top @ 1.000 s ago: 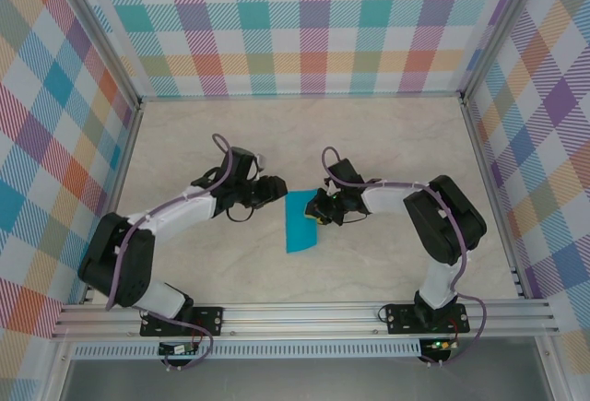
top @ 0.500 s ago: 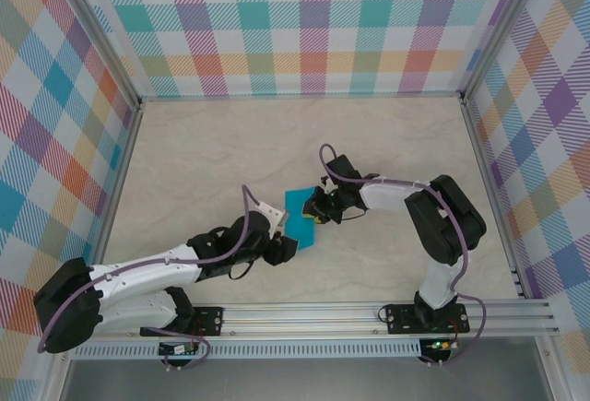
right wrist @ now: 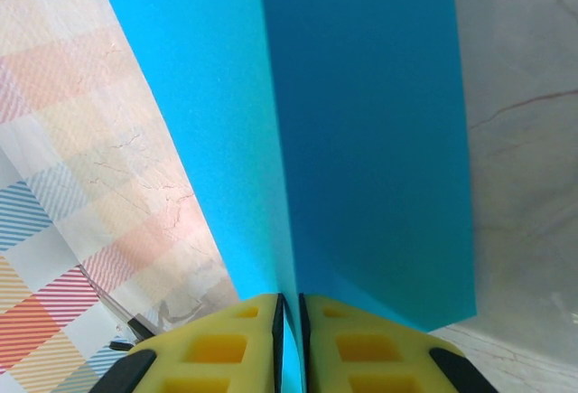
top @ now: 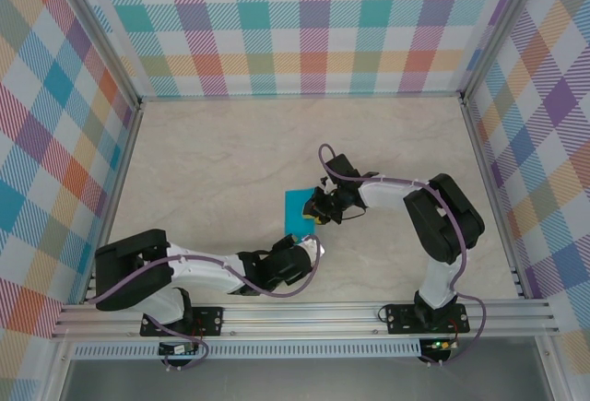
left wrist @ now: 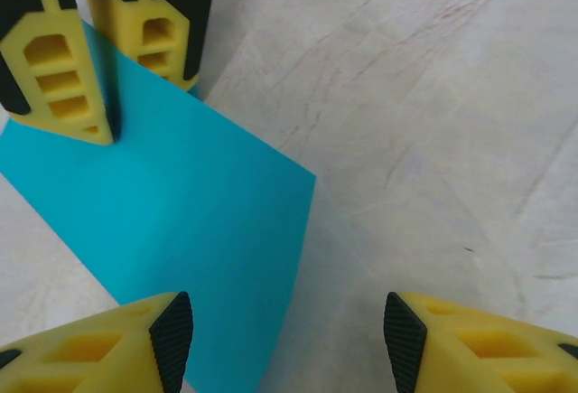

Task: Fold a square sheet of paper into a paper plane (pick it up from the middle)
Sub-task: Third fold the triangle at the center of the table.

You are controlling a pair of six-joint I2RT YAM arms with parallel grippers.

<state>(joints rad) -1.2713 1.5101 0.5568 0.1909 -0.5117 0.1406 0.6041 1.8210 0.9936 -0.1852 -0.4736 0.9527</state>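
The square sheet of paper point(top: 297, 212) is teal and lies mid-table as a narrow folded rectangle. My right gripper point(top: 319, 208) is shut on its right edge. In the right wrist view the sheet point(right wrist: 361, 140) runs up from the closed jaws point(right wrist: 289, 321), with a crease between a lighter and a darker layer. My left gripper point(top: 310, 251) hovers just in front of the sheet's near end, open. In the left wrist view its fingertips point(left wrist: 287, 339) straddle the near right edge of the paper point(left wrist: 181, 221), and the right gripper's yellow fingers point(left wrist: 54, 77) pinch the far end.
The marble tabletop point(top: 212, 152) is boxed in by checkered walls on three sides. An aluminium rail point(top: 304, 313) runs along the front edge, where both arm bases are bolted. The left forearm point(top: 203, 272) lies low along the front of the table.
My left arm swung from the sheet's left side down to the front, ending just below the paper, and its jaws opened wider. The right gripper kept its hold, and the sheet shifted slightly.
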